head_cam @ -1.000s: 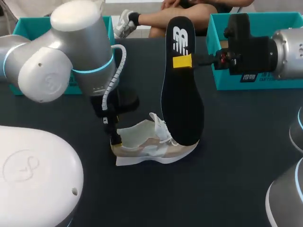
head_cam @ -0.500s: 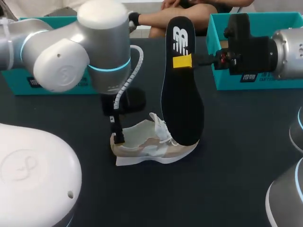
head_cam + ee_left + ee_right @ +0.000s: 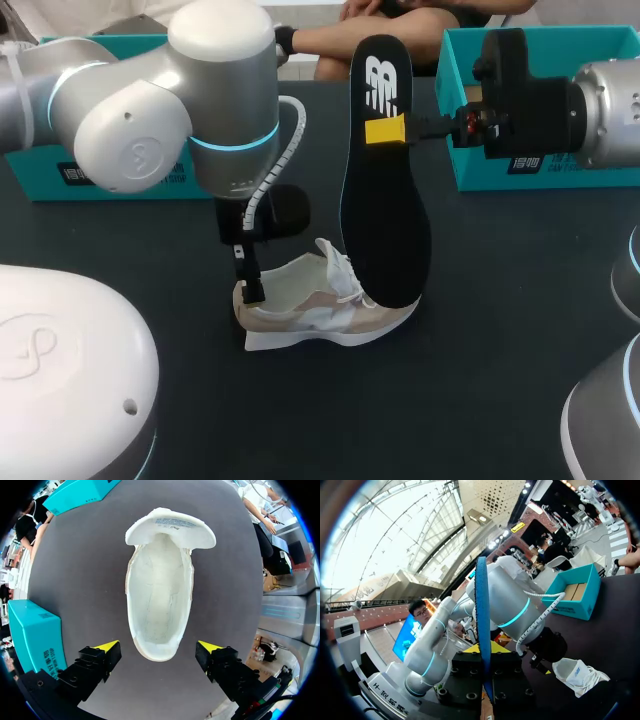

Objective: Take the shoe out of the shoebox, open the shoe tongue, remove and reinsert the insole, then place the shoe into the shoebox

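My right tool (image 3: 385,131) clamped on black foam insole (image 3: 385,230), heel end. My left tool (image 3: 158,646) apart, straddling beige mesh sneaker (image 3: 160,595) heel. My call: brace heel, feed insole toe-first.

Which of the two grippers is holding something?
The right gripper, shut on the black insole; the left gripper hangs open over the shoe.

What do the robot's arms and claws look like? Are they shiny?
Yes, a bit shiny! The left arm and right arm are fat, rounded, silver-grey tubes. The left arm wears a glowing light-blue ring, and a curly white cable runs down it. The left claw and right claw are black and blocky, with bright yellow tips.
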{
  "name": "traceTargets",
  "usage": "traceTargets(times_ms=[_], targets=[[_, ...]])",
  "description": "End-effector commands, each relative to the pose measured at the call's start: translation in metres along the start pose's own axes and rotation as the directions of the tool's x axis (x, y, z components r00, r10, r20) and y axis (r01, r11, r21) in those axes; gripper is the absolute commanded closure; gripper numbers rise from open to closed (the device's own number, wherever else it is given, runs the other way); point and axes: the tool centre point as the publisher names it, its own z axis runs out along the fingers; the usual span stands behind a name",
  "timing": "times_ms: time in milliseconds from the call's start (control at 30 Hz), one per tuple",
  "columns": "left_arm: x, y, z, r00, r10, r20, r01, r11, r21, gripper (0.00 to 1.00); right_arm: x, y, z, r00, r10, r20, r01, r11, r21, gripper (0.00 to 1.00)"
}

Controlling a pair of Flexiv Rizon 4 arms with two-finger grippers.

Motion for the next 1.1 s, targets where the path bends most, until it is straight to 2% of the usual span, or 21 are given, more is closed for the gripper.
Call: traceTargets(times_ms=[33,400,700,900,1067,1100], targets=[[0.0,0.001,0.0,1.0,0.0,0.001,0.0,1.0,0.001,0.0,0.0,-0.001,0.002,1.0,0.0,0.002,0.0,1.0,-0.002,1.0],[-0.009,-0.006,-0.006,0.999,0.015,0.028,-0.015,1.0,0.004,0.0,0.0,-0.001,0.002,1.0,0.0,0.002,0.0,1.0,-0.002,1.0],[-0.029,-0.025,-0.004,0.998,0.046,0.031,-0.047,0.998,0.036,0.0,0.0,-0.001,0.002,1.0,0.0,0.002,0.0,1.0,-0.002,1.0],[-0.039,-0.04,0.005,0.997,0.069,0.019,-0.07,0.996,0.049,0.0,0.0,-0.001,0.002,1.0,0.0,0.002,0.0,1.0,-0.002,1.0],[-0.041,-0.052,0.011,0.997,0.072,0.028,-0.074,0.995,0.062,0.05,0.0,-0.001,0.002,1.0,0.0,0.002,0.0,1.0,-0.002,1.0],[-0.041,-0.056,0.014,0.997,0.074,0.028,-0.076,0.995,0.063,0.11,0.0,-0.001,0.002,1.0,0.0,0.002,0.0,1.0,-0.002,1.0]])
